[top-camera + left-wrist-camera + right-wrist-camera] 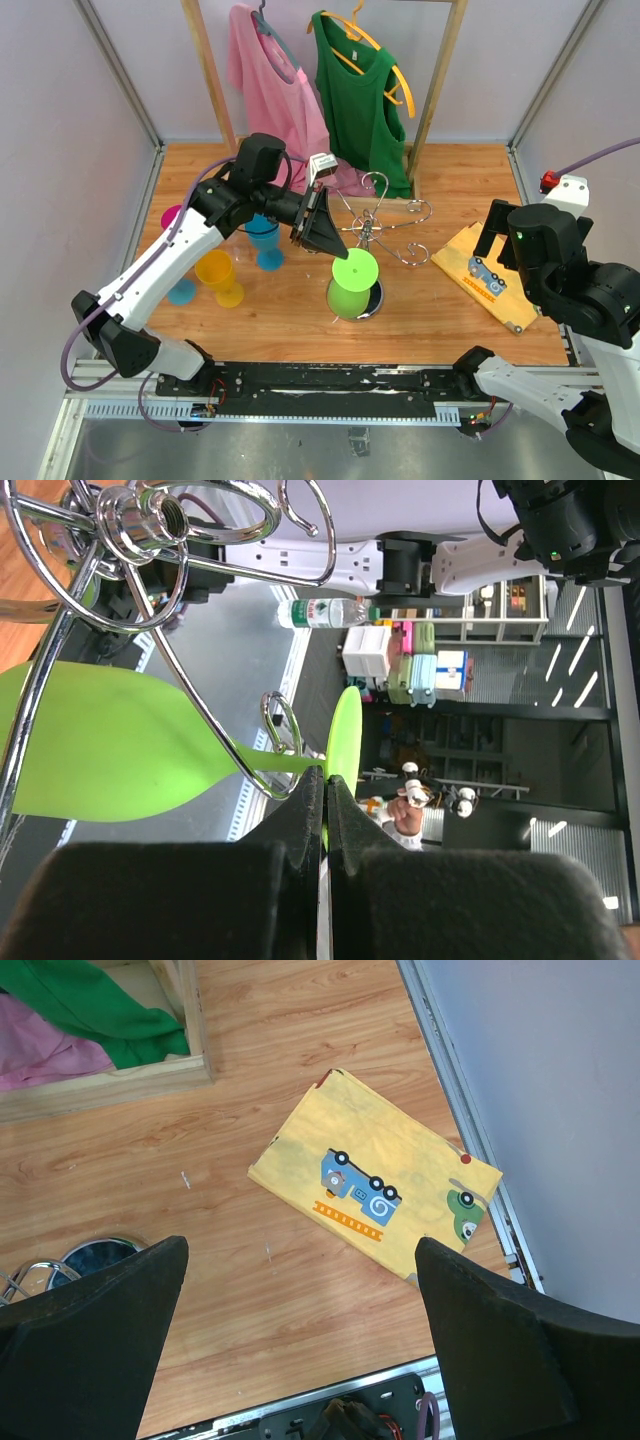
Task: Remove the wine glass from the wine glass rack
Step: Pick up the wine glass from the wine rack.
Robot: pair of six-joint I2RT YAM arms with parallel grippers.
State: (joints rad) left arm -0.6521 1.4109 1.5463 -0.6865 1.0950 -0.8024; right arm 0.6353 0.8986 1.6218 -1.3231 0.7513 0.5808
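A lime-green wine glass (350, 290) hangs upside down from the chrome wine glass rack (385, 225). Its round foot (355, 267) faces up. In the left wrist view the stem (285, 763) lies inside a curled wire arm of the rack (150, 525), with the bowl (100, 745) on one side and the foot (346, 730) on the other. My left gripper (325, 238) (325, 777) is shut on the edge of that foot. My right gripper (493, 238) (300, 1250) stands open above the yellow picture cloth at the right, holding nothing.
Blue (265, 240), yellow (218, 277), magenta (172, 214) and teal (182, 291) plastic glasses stand left of the rack. A yellow picture cloth (487, 275) (380, 1175) lies at the right. A wooden clothes rail (205, 70) with pink and green tops stands behind. The rack's mirror base (100, 1256) is below the left gripper.
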